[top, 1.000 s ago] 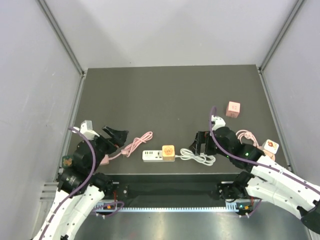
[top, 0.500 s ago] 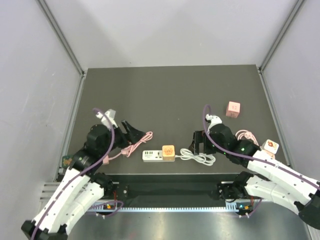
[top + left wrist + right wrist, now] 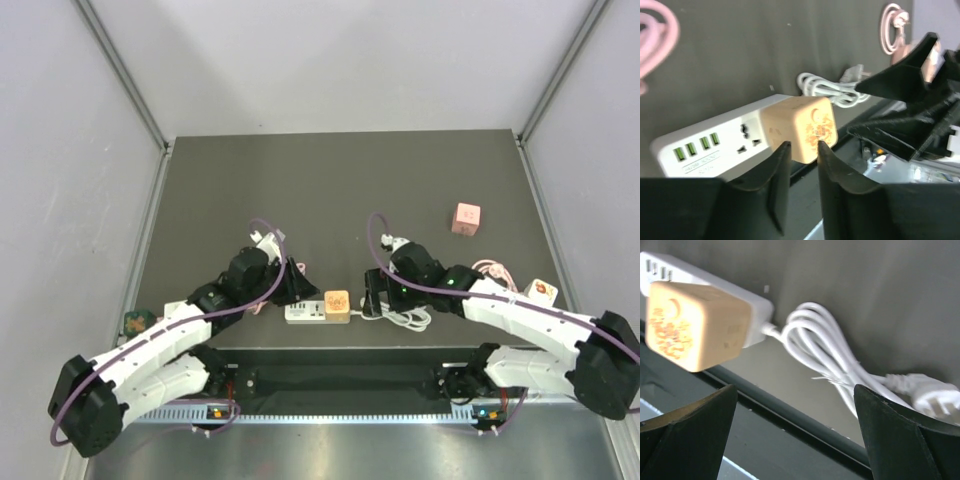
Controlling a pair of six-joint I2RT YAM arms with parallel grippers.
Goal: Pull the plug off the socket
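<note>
The white socket strip [image 3: 303, 312] lies near the table's front edge, with the orange cube plug [image 3: 337, 305] seated at its right end. In the left wrist view the plug [image 3: 800, 127] sits on the strip [image 3: 705, 147] just past my left gripper [image 3: 803, 146]. Its jaws are narrowed to a small gap with nothing between them. From above, the left gripper [image 3: 295, 284] hovers at the strip's left-rear. My right gripper [image 3: 372, 296] stands wide open just right of the plug [image 3: 695, 332], over the strip's white cord [image 3: 825, 355].
A pink cube [image 3: 465, 217] sits at the back right. A coiled pink cable [image 3: 490, 270] and a white cube [image 3: 541, 291] lie at the right edge. Another pink cable [image 3: 655, 30] lies left of the strip. The black front ledge [image 3: 340, 350] runs close below.
Both arms have swung inward toward the strip from either side. The left jaws have narrowed from wide open. The right jaws stayed wide.
</note>
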